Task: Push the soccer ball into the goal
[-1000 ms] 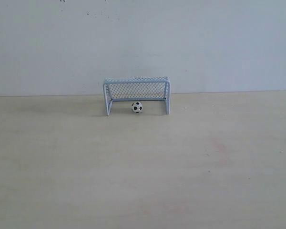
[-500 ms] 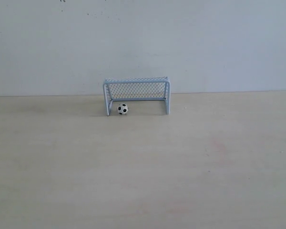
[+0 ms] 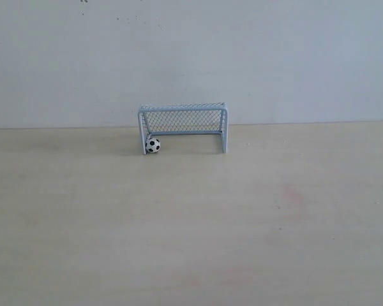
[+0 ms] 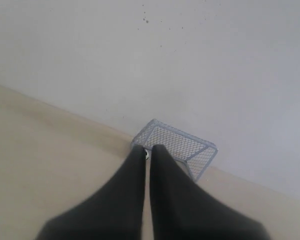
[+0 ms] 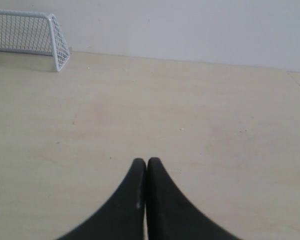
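The tiny black-and-white soccer ball [image 3: 152, 145] sits on the table in the goal mouth, against the inside of the left post. The pale blue-grey goal [image 3: 183, 109] with matching netting stands at the back of the table by the wall. Neither gripper shows in the exterior view. In the left wrist view my left gripper [image 4: 148, 148] is shut, holding nothing, its dark tips pointing at the goal [image 4: 182, 145]; a sliver of the ball [image 4: 146, 155] peeks between them, far beyond. My right gripper [image 5: 146, 161] is shut and holds nothing, far from the goal [image 5: 54, 30].
The pale wooden table [image 3: 191, 223] runs back to a plain white wall [image 3: 191, 57] just behind the goal. Nothing else stands on the table.
The ball has rolled left along the goal mouth, from near the middle to the left post. The goal has stayed in place.
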